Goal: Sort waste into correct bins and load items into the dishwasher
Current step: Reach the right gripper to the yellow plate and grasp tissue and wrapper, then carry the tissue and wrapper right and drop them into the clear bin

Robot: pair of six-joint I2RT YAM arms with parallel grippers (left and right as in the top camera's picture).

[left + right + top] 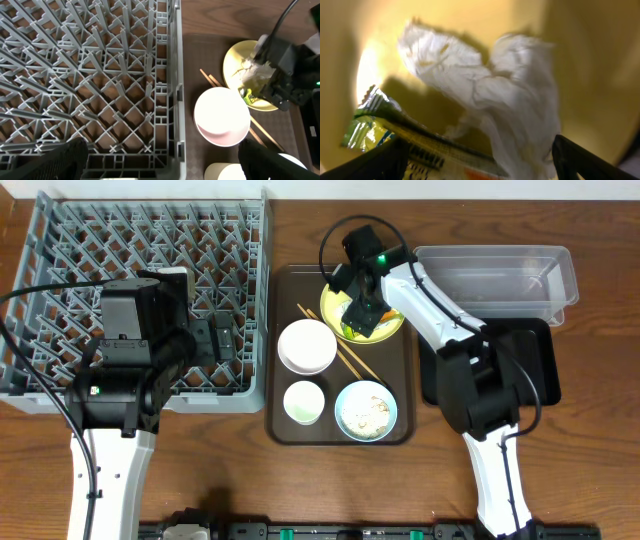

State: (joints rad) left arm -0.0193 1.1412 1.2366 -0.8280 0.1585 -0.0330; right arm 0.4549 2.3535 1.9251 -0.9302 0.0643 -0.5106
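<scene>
Right gripper [477, 150] jaws apart, straddling crumpled white tissue [485, 85] on round yellow plate [580, 50]; left gripper [160, 147] jaws apart over grey plastic dish rack [90, 75].

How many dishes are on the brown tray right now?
4: yellow plate at the far end, white bowl mid-left, small white cup near-left, light-blue bowl near-right. None seems hidden.

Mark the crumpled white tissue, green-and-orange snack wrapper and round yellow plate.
crumpled white tissue [490, 95], right wrist, middle folds
green-and-orange snack wrapper [370, 125], right wrist, green end
round yellow plate [234, 62], left wrist, left rim
</scene>
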